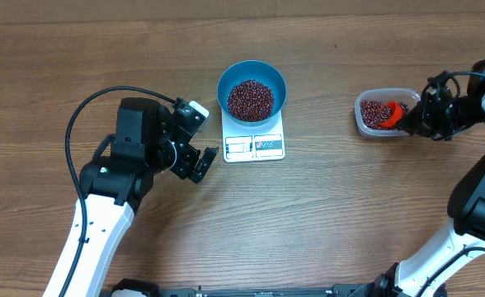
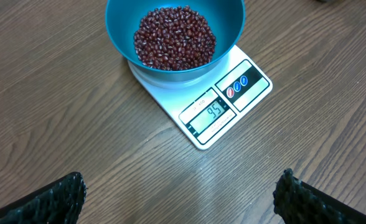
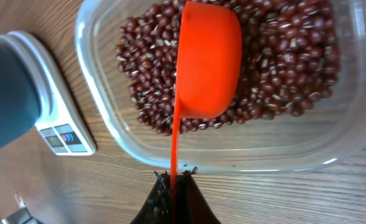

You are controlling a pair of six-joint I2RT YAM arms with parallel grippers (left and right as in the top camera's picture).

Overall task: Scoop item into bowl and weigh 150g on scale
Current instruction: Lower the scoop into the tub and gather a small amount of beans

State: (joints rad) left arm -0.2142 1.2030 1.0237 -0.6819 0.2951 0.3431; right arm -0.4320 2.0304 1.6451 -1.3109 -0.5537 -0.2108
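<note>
Teal bowl point(image 1: 224, 82) sits on white scale point(image 1: 254, 147), mid desk point(image 1: 350, 214). Bowl holds heap of beans point(image 1: 250, 99), well below rim. Clear tub point(image 1: 360, 115) off to right, well apart from scale, holds more of same beans in shallow layer. Beans tiny, dark maroon, some with pale flecks. Scale display reads 95. Right pincer point(image 3: 173, 183) clamped tight on thin handle of orange scoop point(image 3: 208, 62); scoop cup inside tub, over beans. Left pincer point(image 1: 203, 136) spread wide, empty, near scale's left edge, touching nothing.
</note>
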